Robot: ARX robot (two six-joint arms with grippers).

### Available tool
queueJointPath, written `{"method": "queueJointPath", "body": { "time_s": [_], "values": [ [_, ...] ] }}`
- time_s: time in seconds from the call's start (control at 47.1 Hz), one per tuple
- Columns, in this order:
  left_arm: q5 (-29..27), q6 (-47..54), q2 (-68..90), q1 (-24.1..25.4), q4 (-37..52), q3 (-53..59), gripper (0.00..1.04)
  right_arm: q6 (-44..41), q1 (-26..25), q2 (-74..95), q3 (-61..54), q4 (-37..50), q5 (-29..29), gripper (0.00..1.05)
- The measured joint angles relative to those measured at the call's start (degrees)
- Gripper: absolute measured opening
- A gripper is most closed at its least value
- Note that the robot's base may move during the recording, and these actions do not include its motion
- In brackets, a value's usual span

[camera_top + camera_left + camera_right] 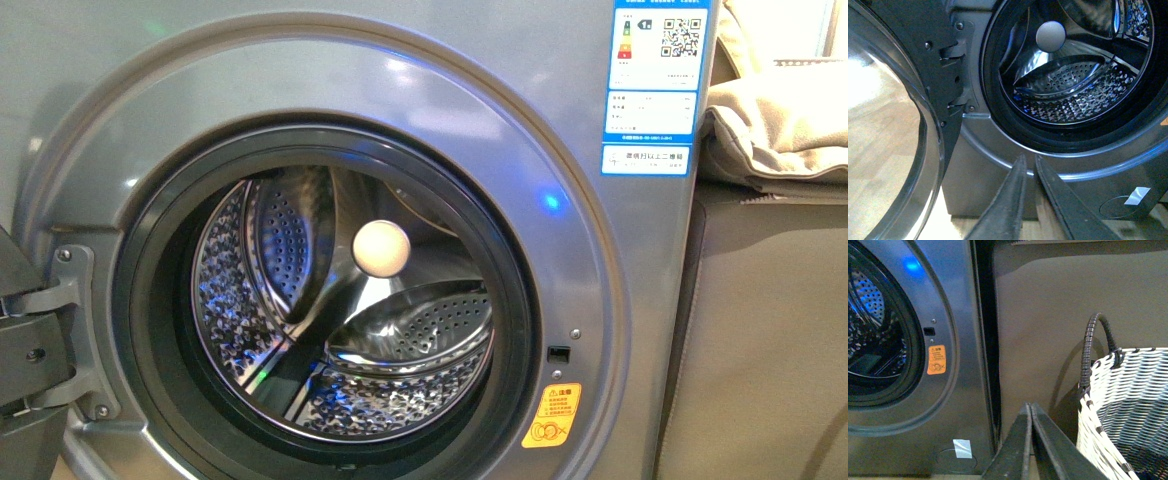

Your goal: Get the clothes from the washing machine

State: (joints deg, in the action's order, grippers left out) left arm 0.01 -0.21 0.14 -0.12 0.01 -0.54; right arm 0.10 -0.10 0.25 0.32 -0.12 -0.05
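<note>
The washing machine (560, 120) fills the front view, its door (908, 150) swung wide at the hinge side and cut off by the frame edge. The perforated drum (340, 320) stands open to sight, and no clothes can be made out in the part that shows; its lowest front portion is hidden behind the dark door seal. A pale round knob (381, 248) sits near the drum's centre. The left hand (1029, 162) hangs just below the drum mouth, fingers nearly together with a thin gap, gripping nothing. The right hand (1029, 407) is clenched empty beside the machine's yellow sticker (936, 359), near a woven basket (1128, 405) whose far side is cut off.
</note>
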Motion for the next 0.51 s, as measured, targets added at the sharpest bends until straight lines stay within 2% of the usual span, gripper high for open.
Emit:
{"method": "queueJointPath", "body": {
  "time_s": [0.106,0.255,0.297,0.446,0.51],
  "values": [
    [0.00,-0.02,0.00,0.00,0.00,0.00,0.37,0.00,0.00,0.00,0.00,0.00,-0.02,0.32],
    [0.00,-0.02,0.00,0.00,0.00,0.00,0.62,0.00,0.00,0.00,0.00,0.00,0.00,0.57],
    [0.00,-0.02,0.00,0.00,0.00,0.00,0.73,0.00,0.00,0.00,0.00,0.00,0.00,0.67],
    [0.00,0.00,0.00,0.00,0.00,0.00,0.98,0.00,0.00,0.00,0.00,0.00,0.00,0.92],
    [0.00,0.00,0.00,0.00,0.00,0.00,0.99,0.04,0.00,0.00,0.00,0.00,0.00,0.99]
  ]
}}
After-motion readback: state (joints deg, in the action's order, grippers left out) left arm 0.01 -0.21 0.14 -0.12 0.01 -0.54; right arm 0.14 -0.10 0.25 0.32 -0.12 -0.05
